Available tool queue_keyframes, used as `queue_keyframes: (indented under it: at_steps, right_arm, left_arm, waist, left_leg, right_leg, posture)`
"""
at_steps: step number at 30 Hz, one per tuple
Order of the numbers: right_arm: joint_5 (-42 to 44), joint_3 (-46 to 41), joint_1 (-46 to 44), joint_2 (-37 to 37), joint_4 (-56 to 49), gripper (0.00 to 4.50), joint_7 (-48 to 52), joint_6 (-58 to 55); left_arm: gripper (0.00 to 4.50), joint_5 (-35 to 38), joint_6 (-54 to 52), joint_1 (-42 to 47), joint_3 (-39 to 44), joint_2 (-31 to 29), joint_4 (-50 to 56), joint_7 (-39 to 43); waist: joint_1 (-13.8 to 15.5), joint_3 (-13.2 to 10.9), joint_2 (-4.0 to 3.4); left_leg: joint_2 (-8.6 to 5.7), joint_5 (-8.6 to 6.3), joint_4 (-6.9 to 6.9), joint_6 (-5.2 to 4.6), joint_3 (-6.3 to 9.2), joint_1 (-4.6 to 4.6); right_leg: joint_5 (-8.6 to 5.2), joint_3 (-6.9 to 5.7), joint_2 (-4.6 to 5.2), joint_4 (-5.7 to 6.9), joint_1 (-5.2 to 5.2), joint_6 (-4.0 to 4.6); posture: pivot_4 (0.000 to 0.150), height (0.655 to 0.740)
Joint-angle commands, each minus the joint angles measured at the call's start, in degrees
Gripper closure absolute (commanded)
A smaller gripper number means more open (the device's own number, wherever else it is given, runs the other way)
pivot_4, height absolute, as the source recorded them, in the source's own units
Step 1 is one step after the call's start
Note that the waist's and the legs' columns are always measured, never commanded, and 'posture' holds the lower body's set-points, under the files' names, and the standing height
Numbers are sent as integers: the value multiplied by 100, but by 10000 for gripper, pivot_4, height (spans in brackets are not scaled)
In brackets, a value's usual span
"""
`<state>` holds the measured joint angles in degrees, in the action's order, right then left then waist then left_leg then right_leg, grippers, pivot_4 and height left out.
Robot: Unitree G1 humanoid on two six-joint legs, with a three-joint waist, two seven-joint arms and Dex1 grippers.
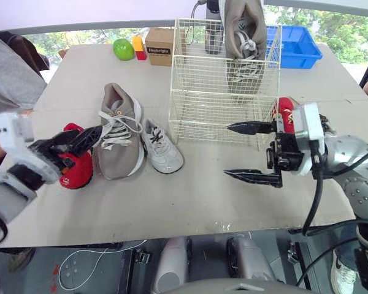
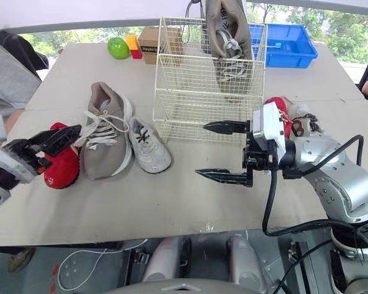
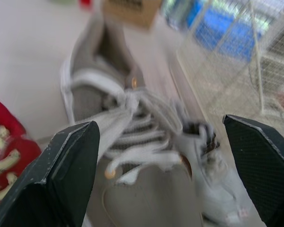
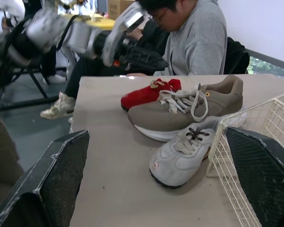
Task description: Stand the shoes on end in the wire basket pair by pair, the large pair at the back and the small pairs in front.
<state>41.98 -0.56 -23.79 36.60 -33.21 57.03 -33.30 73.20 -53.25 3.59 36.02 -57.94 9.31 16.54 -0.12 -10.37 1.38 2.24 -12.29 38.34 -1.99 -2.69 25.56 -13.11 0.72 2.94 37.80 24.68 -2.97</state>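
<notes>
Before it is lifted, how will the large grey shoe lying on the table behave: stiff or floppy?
The large grey shoe probably keeps its shape: its white sole looks thick. The fabric upper may give when pinched. Its loose laces may dangle and snag the wire basket.

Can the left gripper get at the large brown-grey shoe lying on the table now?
Probably yes. The left gripper is open and close to the large shoe, with the laces straight ahead. The red shoe lies off to the side, not in the way.

Head eyes look down over the beige surface [image 1: 202,190]; both wrist cameras, low and close, share the grey-brown laced shoe [image 4: 180,116].
</notes>
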Motion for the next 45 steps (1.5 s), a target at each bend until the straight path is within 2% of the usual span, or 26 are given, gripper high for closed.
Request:
queue_keyframes:
  at_steps: [1,3,6,9,10,13,16,19,21,24,26,28,31,36,39,42,45]
  right_arm:
    - [13,-68,20,-3,-365,522,-227,128]
    - [95,-66,80,-3,-549,522,-393,32]
    - [119,-118,207,82,-706,522,-549,-28]
    - [103,-188,374,175,-902,0,-781,-100]
    - [101,-200,422,193,-972,0,-860,-119]
    - [136,-234,552,243,-1150,0,-1092,-191]
    - [108,-230,647,288,-1278,0,-1285,-236]
    - [110,-185,651,281,-1272,0,-1368,-224]
    - [87,-142,632,270,-1242,0,-1386,-201]
    - [-41,-10,523,139,-1009,0,-1364,-45]
    - [-25,-8,532,70,-908,0,-1320,28]
    - [-26,-21,554,35,-828,0,-1276,88]
    - [-94,23,494,-47,-697,0,-1275,176]
    - [-376,-53,348,-396,-625,0,-1739,386]
    - [-746,-320,386,-782,-760,0,-2595,526]
    - [-1130,-610,497,-1140,-1005,0,-3462,572]
    - [-1152,-778,815,-1128,-1465,0,-3768,369]
  left_arm:
    - [0,-472,-500,990,-762,-377,-1159,340]
    - [0,-1098,-646,1835,-1558,-489,-1934,795]
    - [0,-2310,-393,3058,-2715,-316,-3159,1409]
    - [8913,-3348,-148,3623,-3965,-274,-3766,2696]
    - [11919,-3569,-74,3754,-4172,-224,-3940,2963]
    - [25493,-4152,576,3909,-4422,-73,-4231,3731]
    - [36556,-4172,301,3977,-4074,52,-4298,3835]
    - [42641,-3980,-117,3829,-3449,74,-4018,3608]
    - [42651,-3863,-406,3711,-3060,94,-3769,3436]
    - [42655,-2895,-1832,3667,-1261,368,-2498,2426]
    - [42664,-2655,-2489,3860,-356,588,-1723,1657]
    - [42667,-2589,-2801,4242,141,832,-1243,999]
    - [42669,-2399,-2806,5101,344,1280,-906,451]
    - [42669,-2700,-1433,6489,-21,2458,-1047,-245]
    - [42669,-3936,926,7077,-1081,2909,-1824,57]
    - [42669,-5241,3670,7556,-1964,3339,-3146,240]
    - [42669,-5956,5773,8061,-2288,3770,-4661,14]
  waist:
    - [9,1,1]
    - [7,1,1]
    - [36,2,5]
    - [14,3,7]
    - [25,5,6]
    - [89,13,-8]
    - [110,14,-6]
    - [100,14,-6]
    - [80,12,-3]
    - [81,-1,18]
    - [88,-21,66]
    - [95,-25,83]
    - [104,-24,86]
    - [128,-22,88]
    - [105,-22,88]
    - [108,-22,87]
    - [110,-22,87]
  left_leg:
    - [-1,0,-1,0,-2,0]
    - [-2,0,-2,1,-4,0]
    - [0,1,-4,3,7,5]
    - [4,0,-7,3,-2,8]
    - [4,0,-8,3,-6,8]
    - [2,0,-8,3,-5,7]
    - [1,0,-2,2,-4,10]
    - [-1,0,2,0,-7,13]
    - [1,-1,2,-1,-7,14]
    - [5,-1,2,-1,-1,17]
    - [11,0,5,0,17,28]
    - [22,1,12,2,38,36]
    - [2,1,15,2,59,31]
    - [-9,8,16,12,53,19]
    - [-10,10,16,15,53,18]
    - [-10,13,7,19,49,18]
    - [-11,19,-2,29,32,22]
  right_leg:
    - [0,0,0,4,-6,0]
    - [1,1,-4,4,-4,0]
    - [13,-6,-19,11,0,-20]
    - [14,2,-19,6,6,-22]
    - [14,4,-17,10,7,-22]
    - [0,3,-16,10,7,1]
    - [0,3,-11,8,3,2]
    - [0,7,-4,6,3,0]
    - [0,9,-4,5,4,-1]
    - [13,5,-6,8,7,-26]
    - [14,-11,-11,14,10,-26]
    - [14,-24,-12,15,9,-26]
    - [15,-24,-10,15,0,-26]
    - [16,-32,-6,14,-21,-26]
    - [17,-33,-8,17,-20,-25]
    - [17,-31,-11,13,-18,-24]
    - [17,-21,-9,7,-9,-24]
  posture:
    - [1500,7400]
    - [1500,7400]
    - [1500,7400]
    - [1500,7400]
    - [1500,7400]
    - [1500,7400]
    - [1500,7400]
    - [1500,7400]
    - [1500,7400]
    - [1500,7400]
    - [1500,7400]
    - [1500,7400]
    - [1500,7400]
    - [1500,7400]
    - [1500,7400]
    - [1500,7400]
    - [1500,7400]
